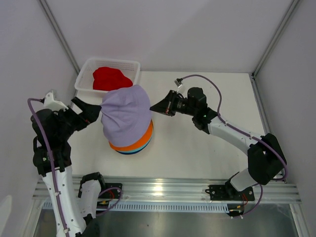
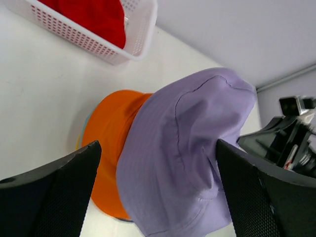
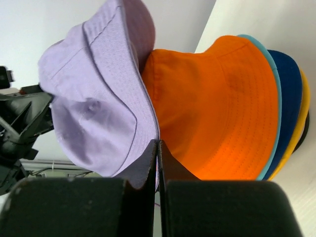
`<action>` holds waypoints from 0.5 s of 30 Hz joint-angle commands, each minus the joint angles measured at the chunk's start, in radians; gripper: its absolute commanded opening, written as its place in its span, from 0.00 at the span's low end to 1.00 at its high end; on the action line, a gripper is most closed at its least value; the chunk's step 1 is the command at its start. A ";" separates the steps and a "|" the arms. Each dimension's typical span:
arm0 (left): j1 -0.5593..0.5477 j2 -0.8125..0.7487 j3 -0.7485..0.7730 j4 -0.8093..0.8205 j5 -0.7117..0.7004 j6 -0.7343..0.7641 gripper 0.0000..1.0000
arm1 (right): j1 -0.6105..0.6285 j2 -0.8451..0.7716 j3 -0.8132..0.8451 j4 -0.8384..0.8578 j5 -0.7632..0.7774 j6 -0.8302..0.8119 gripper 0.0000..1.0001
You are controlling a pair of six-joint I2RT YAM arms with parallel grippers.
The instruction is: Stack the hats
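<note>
The lavender hat (image 1: 126,114) is held up in the air above the pile of hats, over the orange hat (image 1: 143,139). In the right wrist view the lavender hat (image 3: 98,98) hangs in front of the orange hat (image 3: 222,108), with the teal hat (image 3: 274,89), navy hat (image 3: 291,98) and yellow hat (image 3: 302,116) beneath. My right gripper (image 3: 158,145) is shut on the lavender hat's brim at its right side (image 1: 154,107). My left gripper (image 2: 158,182) is open, its fingers apart on either side of the lavender hat (image 2: 187,148), at the hat's left edge (image 1: 96,114). The red hat (image 1: 109,79) lies in the basket.
The white mesh basket (image 1: 84,74) stands at the back left of the table, close behind the pile. White walls enclose the table on the left, back and right. A metal rail with both arm bases runs along the near edge.
</note>
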State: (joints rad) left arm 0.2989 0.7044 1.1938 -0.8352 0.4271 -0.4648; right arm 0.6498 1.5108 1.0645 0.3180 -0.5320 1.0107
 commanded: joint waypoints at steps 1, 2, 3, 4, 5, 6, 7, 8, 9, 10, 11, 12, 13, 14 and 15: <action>0.014 -0.022 -0.132 0.160 -0.013 -0.219 0.99 | -0.004 0.020 0.014 0.088 -0.040 -0.037 0.00; 0.014 -0.043 -0.170 0.197 0.008 -0.300 0.99 | -0.004 0.029 0.014 0.105 -0.045 -0.034 0.00; 0.017 -0.055 -0.271 0.224 0.030 -0.333 0.99 | -0.004 0.037 0.011 0.115 -0.049 -0.029 0.00; 0.020 -0.069 -0.301 0.272 0.035 -0.362 0.99 | -0.004 0.052 0.009 0.118 -0.052 -0.024 0.00; 0.038 -0.085 -0.334 0.295 0.039 -0.412 0.99 | -0.004 0.057 0.008 0.122 -0.056 -0.024 0.00; 0.054 -0.121 -0.405 0.312 0.048 -0.431 0.99 | -0.004 0.061 0.005 0.124 -0.059 -0.020 0.00; 0.065 -0.140 -0.422 0.341 0.070 -0.449 0.99 | -0.004 0.066 0.000 0.125 -0.059 -0.018 0.00; 0.089 -0.155 -0.437 0.349 0.082 -0.471 0.99 | -0.004 0.069 -0.004 0.128 -0.057 -0.020 0.00; 0.097 -0.175 -0.450 0.350 0.093 -0.474 0.99 | -0.004 0.071 -0.009 0.130 -0.056 -0.018 0.00; 0.100 -0.180 -0.450 0.346 0.107 -0.474 1.00 | -0.004 0.072 -0.017 0.135 -0.053 -0.020 0.00; 0.101 -0.184 -0.442 0.343 0.113 -0.465 1.00 | -0.004 0.080 -0.018 0.138 -0.054 -0.021 0.00; 0.103 -0.190 -0.430 0.340 0.117 -0.462 0.99 | -0.003 0.083 -0.021 0.138 -0.056 -0.021 0.00; 0.103 -0.191 -0.416 0.346 0.143 -0.457 0.99 | -0.004 0.086 -0.026 0.144 -0.057 -0.023 0.00; 0.103 -0.191 -0.389 0.347 0.159 -0.445 0.99 | -0.003 0.094 -0.029 0.148 -0.065 -0.023 0.00; 0.103 -0.189 -0.376 0.354 0.177 -0.434 0.99 | -0.003 0.097 -0.034 0.153 -0.066 -0.020 0.00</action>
State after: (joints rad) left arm 0.3908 0.5240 0.7494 -0.5594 0.5320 -0.8833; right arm 0.6476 1.5902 1.0420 0.4095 -0.5758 1.0008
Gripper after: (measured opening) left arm 0.994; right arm 0.008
